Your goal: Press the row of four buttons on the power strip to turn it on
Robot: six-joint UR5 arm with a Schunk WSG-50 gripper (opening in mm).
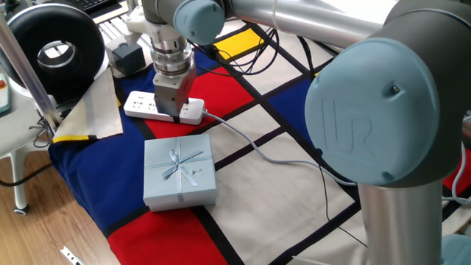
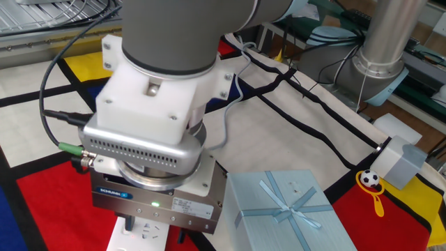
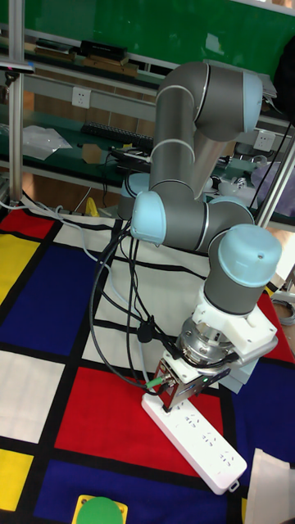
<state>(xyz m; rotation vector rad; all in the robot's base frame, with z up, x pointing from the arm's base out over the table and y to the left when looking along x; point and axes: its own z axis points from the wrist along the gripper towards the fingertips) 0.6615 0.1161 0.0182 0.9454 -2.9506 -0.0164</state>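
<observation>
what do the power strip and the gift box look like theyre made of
Power strip: looks like smooth white moulded plastic, with rounded ends and a slight sheen. Gift box: probably pale blue card or paper wrap, matte with crisp folded edges, tied with a matching ribbon bow.

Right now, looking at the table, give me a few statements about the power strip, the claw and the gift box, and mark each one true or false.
1. The claw is right over the power strip. True.
2. The gift box sits on top of the power strip. False: it lies beside it on the cloth.
3. The gift box has a ribbon bow. True.
4. The power strip's cable is black. False: it is pale grey.
5. The power strip is red. False: it is white.
</observation>
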